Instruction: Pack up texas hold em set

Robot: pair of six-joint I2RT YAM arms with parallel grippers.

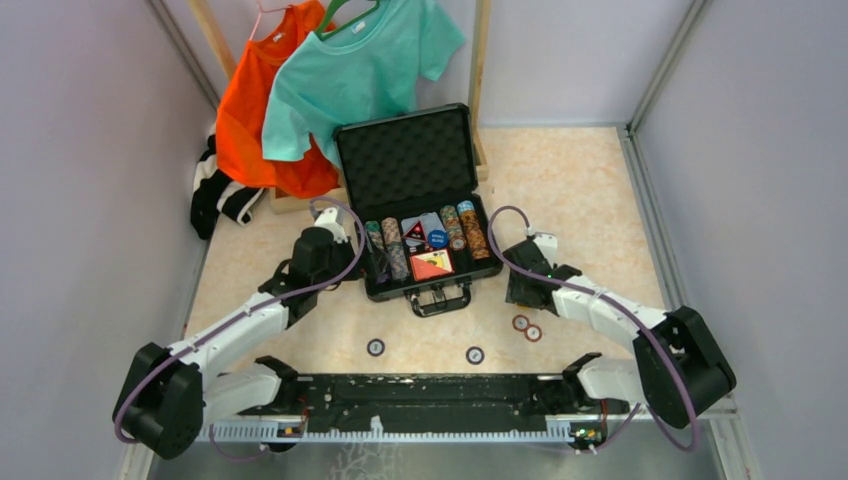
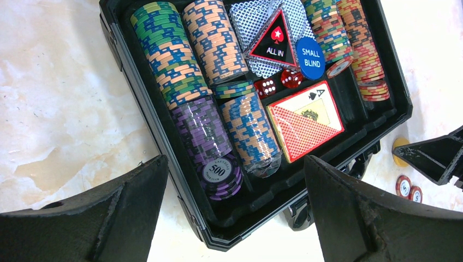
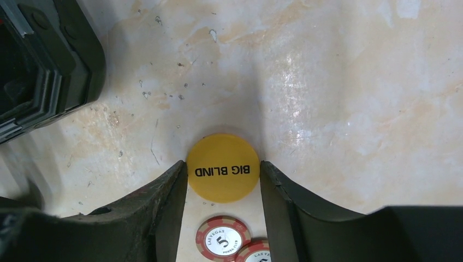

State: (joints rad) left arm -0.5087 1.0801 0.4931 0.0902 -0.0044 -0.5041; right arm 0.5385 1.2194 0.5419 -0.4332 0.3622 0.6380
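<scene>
The black briefcase (image 1: 417,292) lies open with its foam-lined lid (image 1: 405,160) upright. It holds rows of multicoloured chips (image 2: 185,60), a red-orange card box (image 2: 306,120), red dice (image 2: 267,87), a blue SMALL BLIND button (image 2: 310,58) and an ALL IN marker (image 2: 274,39). My left gripper (image 2: 236,164) is open and empty over the case's front-left corner. My right gripper (image 3: 223,166), right of the case, is shut on a yellow BIG BLIND button (image 3: 223,168), one finger touching each edge. Two red 5 chips (image 3: 224,239) lie just in front of it.
Two dark loose chips (image 1: 375,347) (image 1: 475,354) and the red pair (image 1: 526,327) lie on the table in front of the case. An orange shirt (image 1: 260,110) and a teal shirt (image 1: 350,70) hang behind the lid. A black-and-white garment (image 1: 215,195) lies far left.
</scene>
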